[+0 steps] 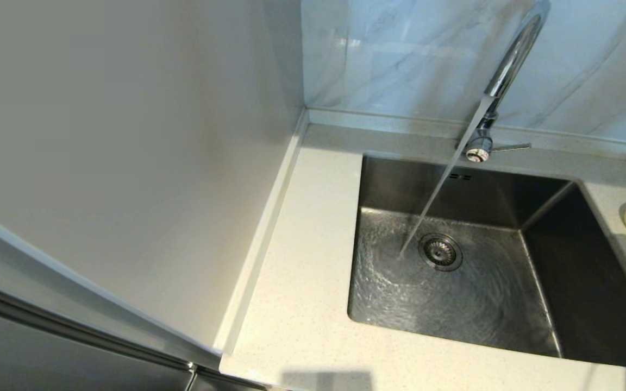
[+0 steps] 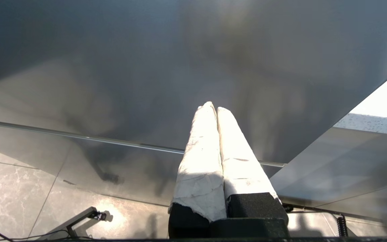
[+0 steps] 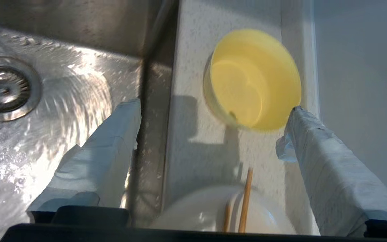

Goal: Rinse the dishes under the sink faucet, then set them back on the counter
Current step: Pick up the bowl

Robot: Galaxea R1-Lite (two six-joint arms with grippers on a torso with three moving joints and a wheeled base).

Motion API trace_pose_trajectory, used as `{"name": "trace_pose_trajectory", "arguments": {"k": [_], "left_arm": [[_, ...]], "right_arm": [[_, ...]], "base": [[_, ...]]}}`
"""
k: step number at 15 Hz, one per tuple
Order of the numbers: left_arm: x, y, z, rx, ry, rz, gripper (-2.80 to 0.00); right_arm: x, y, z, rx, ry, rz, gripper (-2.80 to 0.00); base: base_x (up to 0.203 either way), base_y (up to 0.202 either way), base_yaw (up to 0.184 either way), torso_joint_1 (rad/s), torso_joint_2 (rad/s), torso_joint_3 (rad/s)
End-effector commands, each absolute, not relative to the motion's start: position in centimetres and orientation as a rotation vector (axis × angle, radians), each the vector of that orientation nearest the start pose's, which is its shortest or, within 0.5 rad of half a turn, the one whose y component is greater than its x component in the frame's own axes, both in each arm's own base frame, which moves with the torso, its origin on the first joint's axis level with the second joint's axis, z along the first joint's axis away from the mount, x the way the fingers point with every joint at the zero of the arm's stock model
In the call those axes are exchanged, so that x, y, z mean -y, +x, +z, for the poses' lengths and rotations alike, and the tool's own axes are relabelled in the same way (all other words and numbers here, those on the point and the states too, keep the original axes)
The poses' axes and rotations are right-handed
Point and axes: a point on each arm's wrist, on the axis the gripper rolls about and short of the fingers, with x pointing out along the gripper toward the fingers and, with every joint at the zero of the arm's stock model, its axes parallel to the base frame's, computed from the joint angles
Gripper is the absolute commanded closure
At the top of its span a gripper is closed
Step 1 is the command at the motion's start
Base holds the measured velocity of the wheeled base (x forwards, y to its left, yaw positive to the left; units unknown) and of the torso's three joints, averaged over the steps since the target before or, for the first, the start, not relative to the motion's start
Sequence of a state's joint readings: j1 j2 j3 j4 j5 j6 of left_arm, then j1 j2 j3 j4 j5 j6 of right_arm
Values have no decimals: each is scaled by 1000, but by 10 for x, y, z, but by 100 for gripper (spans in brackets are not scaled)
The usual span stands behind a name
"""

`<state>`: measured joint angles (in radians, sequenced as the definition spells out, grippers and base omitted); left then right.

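Bowl (image 3: 252, 79) beyond open right pincer (image 3: 213, 129)

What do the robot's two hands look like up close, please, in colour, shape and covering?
The left hand has two long, tapering fingers wrapped in wrinkled white tape, set in black blocky mounts. The right hand has the same flat, tapering fingers in pale bluish-white tape on a black base. No cables or markings show on either.

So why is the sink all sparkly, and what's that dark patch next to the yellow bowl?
Right wrist view: light glints off the wet sink, and the right pincer shadows the counter beside the bowl. Left wrist view: sun glares on the shut left pincer.
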<state>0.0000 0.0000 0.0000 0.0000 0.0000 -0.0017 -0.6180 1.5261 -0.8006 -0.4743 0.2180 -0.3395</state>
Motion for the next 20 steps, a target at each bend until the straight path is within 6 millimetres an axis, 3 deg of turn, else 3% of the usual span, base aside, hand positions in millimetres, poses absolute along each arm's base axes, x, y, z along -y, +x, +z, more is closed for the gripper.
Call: {"name": "trace_pose_trajectory", "arguments": {"k": [1,4,9,13,20], "left_arm": [[0,-23,75,0,-2,0,0],[0,-23,75,0,-2,0,0],[0,-23,75,0,-2,0,0],[0,-23,75,0,-1,0,0],[0,-23,76,-2,-2,0,0]], "right_arm": [[153,243,211,-315,-252,-347,-280],[162,270,205,-354,-317,-381,-280],[177,295,190,-419,-392,-415,-280],[183,326,190,-409,-427,-442,-280],[194,347,186,-473,-417,-465,-280]], "base": [[0,0,0,0,0,0],[0,0,0,0,0,0],[0,0,0,0,0,0],[0,0,0,0,0,0],[0,0,0,0,0,0]]}}
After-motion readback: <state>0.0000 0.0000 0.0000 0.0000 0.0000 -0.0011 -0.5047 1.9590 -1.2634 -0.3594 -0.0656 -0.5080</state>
